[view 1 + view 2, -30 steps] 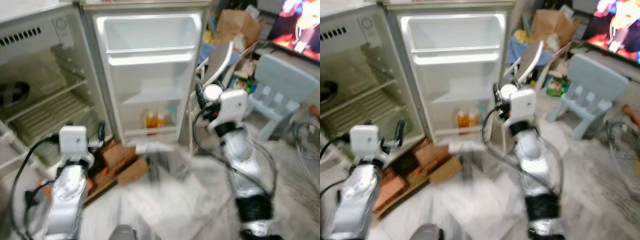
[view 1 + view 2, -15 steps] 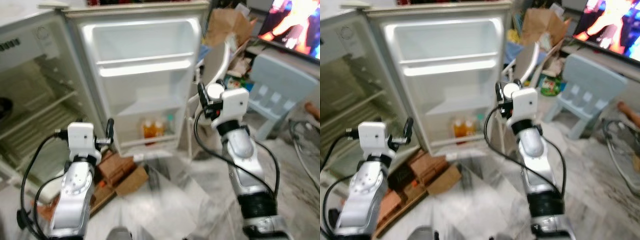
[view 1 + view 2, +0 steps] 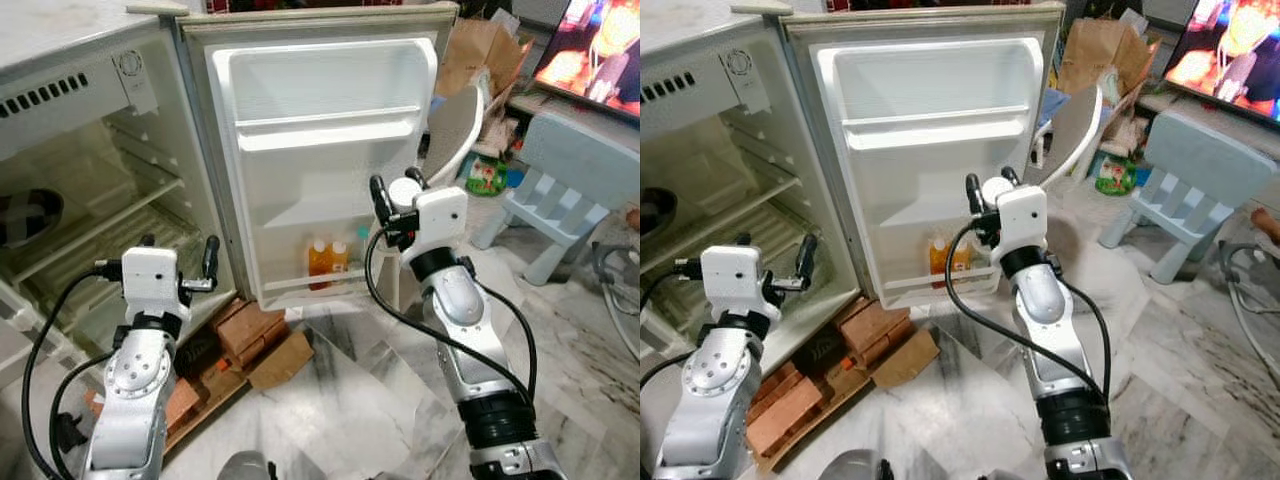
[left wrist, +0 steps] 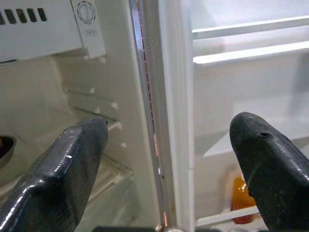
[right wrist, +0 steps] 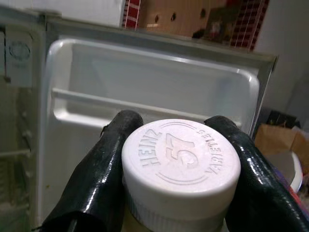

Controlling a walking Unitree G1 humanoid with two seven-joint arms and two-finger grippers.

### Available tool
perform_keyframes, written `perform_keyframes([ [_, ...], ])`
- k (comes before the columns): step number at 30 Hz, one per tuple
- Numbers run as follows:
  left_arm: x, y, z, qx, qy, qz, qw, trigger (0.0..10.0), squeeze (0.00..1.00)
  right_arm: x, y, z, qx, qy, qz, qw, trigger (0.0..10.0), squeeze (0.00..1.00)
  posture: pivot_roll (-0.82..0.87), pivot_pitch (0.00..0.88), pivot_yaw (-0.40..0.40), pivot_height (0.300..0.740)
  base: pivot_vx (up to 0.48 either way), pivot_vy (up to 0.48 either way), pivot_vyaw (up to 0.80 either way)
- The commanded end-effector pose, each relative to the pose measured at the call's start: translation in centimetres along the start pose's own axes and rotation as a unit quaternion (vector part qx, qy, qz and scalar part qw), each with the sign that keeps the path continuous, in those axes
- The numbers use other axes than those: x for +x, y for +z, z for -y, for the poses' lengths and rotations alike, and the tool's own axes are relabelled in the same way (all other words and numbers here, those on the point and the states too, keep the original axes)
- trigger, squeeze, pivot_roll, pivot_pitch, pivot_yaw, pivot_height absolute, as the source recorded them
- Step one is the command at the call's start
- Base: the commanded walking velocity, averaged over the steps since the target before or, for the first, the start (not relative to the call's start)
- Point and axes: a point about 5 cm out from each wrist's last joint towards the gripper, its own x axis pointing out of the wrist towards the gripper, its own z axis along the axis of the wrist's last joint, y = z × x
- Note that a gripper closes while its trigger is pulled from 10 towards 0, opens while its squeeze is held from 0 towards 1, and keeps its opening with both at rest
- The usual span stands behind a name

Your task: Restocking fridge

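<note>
The fridge cabinet (image 3: 70, 200) is standing open at far left, its wire shelves bare apart from a dark round item low on the left. The left gripper (image 4: 169, 159) is hovering in front of the cabinet's edge, fingers (image 4: 67, 164) spread wide and holding nothing. Below it, bricks (image 3: 245, 325) and flattened cardboard (image 3: 285, 358) are lying on the marble floor (image 3: 350, 400). The open fridge door (image 3: 325, 150) is facing the robot; two orange bottles (image 3: 328, 258) are sitting in its bottom rack. The right gripper (image 5: 178, 169) is raised before the door at about lower-shelf height, its two fingers clamping a bottle with a white cap (image 5: 181, 166) marked Heinz 57; the cap is sitting squarely between the fingers, touching both. Further right, a white chair (image 3: 455, 120) is standing right beside the door; a pale blue child's chair (image 3: 575, 170) and a lit screen (image 3: 600, 50) are standing well apart from the fridge
</note>
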Motion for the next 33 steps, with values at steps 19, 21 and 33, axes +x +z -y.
perform_keyframes([
  [19,0.0,0.6,0.3,-0.010,-0.013,0.010,1.000,10.0,0.00,2.1,4.8,0.5,-0.029,-0.003,0.092,0.995,10.0,0.00,0.18,0.000,-0.041,0.740,0.072,0.015,0.00],
  [21,0.0,0.6,0.2,-0.012,-0.013,0.010,1.000,10.0,0.00,2.1,4.8,0.4,-0.030,0.000,0.092,0.995,10.0,0.00,0.18,0.000,-0.042,0.740,0.296,0.379,0.00],
  [33,-0.1,0.7,0.4,-0.020,-0.022,0.008,1.000,10.0,0.00,1.8,4.1,1.2,-0.029,-0.024,0.075,0.996,10.0,0.00,0.18,0.000,-0.043,0.740,0.272,0.396,0.00],
])
